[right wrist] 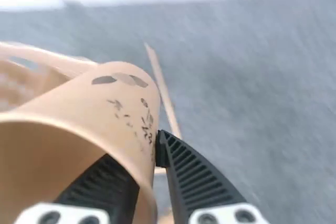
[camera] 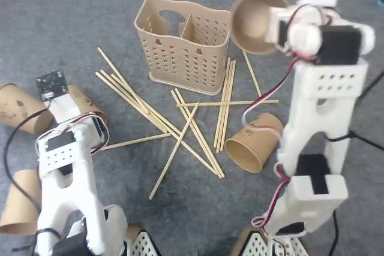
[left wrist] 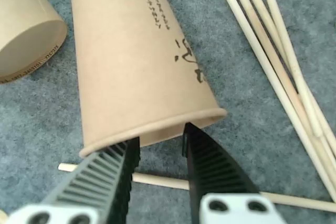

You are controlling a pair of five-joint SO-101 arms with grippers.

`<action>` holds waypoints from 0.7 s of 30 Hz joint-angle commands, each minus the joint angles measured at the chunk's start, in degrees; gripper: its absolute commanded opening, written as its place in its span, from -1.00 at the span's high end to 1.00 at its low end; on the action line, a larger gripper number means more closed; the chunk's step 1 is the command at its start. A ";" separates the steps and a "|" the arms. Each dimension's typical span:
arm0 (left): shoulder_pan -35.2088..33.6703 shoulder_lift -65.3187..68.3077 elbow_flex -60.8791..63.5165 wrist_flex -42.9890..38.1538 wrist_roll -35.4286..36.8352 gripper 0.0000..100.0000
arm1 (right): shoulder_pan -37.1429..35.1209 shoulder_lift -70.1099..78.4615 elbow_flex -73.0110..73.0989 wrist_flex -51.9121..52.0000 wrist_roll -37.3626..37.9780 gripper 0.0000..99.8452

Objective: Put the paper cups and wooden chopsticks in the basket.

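Note:
A tan slotted basket [camera: 180, 46] stands at the back middle of the grey mat. My right gripper [camera: 277, 28] [right wrist: 137, 153] is shut on a paper cup [camera: 257, 21] [right wrist: 89, 124], one finger inside its rim and one outside, holding it raised beside the basket's right edge. My left gripper [camera: 96, 125] [left wrist: 160, 135] is partly open, its tips at the mouth of a cup [camera: 89, 105] [left wrist: 136, 61] lying on its side. Another cup [camera: 255, 142] lies right of centre. Several wooden chopsticks [camera: 180, 127] [left wrist: 273, 61] are scattered in front of the basket.
Two more cups lie at the far left [camera: 17, 109] [left wrist: 26, 30] and the lower left [camera: 21, 202]. One chopstick [left wrist: 157, 181] lies under my left fingers. Both arm bases stand at the front edge.

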 commanded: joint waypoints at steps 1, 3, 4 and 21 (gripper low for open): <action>0.53 -0.70 -0.22 -1.32 -0.44 0.75 | -5.58 -3.47 -7.12 -0.75 -1.85 0.99; 0.53 -0.70 -0.22 -1.32 -0.44 0.75 | -7.78 -3.38 -6.86 -3.03 -1.85 0.99; 0.53 -0.70 -0.22 -1.32 -0.44 0.75 | -8.57 -3.12 -5.80 -4.18 -1.85 0.99; 0.53 -0.70 -0.31 -1.32 -0.44 0.75 | -9.63 12.09 0.44 -8.31 -1.93 0.99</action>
